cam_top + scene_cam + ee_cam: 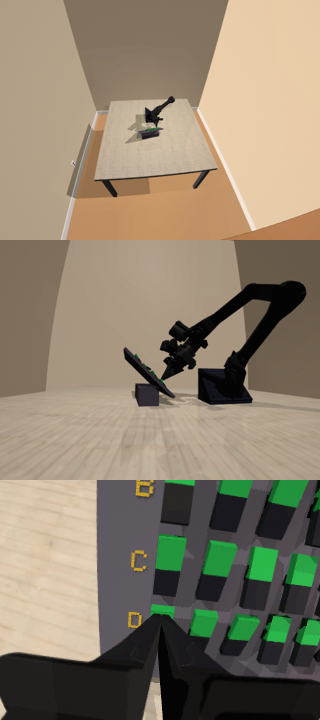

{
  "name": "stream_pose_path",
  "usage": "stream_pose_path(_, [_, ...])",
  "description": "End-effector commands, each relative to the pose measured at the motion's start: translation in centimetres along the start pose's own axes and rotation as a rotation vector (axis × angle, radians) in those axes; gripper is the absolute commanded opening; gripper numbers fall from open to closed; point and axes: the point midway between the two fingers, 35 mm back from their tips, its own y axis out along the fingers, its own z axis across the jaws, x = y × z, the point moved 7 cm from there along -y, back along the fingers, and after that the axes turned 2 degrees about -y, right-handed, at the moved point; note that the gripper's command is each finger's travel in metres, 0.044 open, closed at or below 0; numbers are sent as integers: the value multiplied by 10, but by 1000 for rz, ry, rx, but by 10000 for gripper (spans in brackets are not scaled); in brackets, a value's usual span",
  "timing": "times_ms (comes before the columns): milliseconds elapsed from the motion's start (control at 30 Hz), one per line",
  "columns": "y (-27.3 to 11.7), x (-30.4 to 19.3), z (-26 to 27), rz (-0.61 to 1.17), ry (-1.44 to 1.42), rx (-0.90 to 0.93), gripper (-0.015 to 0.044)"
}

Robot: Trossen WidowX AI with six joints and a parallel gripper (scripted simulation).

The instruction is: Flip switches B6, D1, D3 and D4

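A dark tilted panel (142,132) (168,393) (115,580) carries rows of green and black rocker switches. My gripper (156,126) (162,379) (160,621) is shut and empty, its tips at the bottom row. In the wrist view they cover most of switch D1 (162,609), leaving only its green far end showing. Whether they touch it I cannot tell. Switch D3 (243,627) and switch D4 (276,630) stand to the right, their green far parts and black near parts visible; their raised ends are hard to tell. B6 is outside the wrist view.
Switch D2 (204,623) is just right of the tips, and switch C1 (170,555) is just beyond D1. A block (148,396) supports the panel on the wooden table (155,157). The arm's wedge-shaped base (206,388) stands to the right of the panel in the exterior view.
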Motion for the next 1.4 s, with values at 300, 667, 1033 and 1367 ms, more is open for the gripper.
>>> stream_pose_path(300, [1,-1,0,2,6,-3,0])
stream_pose_path(667, [3,-1,0,2,6,-3,0])
stream_pose_path(1033, [4,-1,0,2,6,-3,0])
stream_pose_path(1367, [6,-1,0,2,6,-2,0])
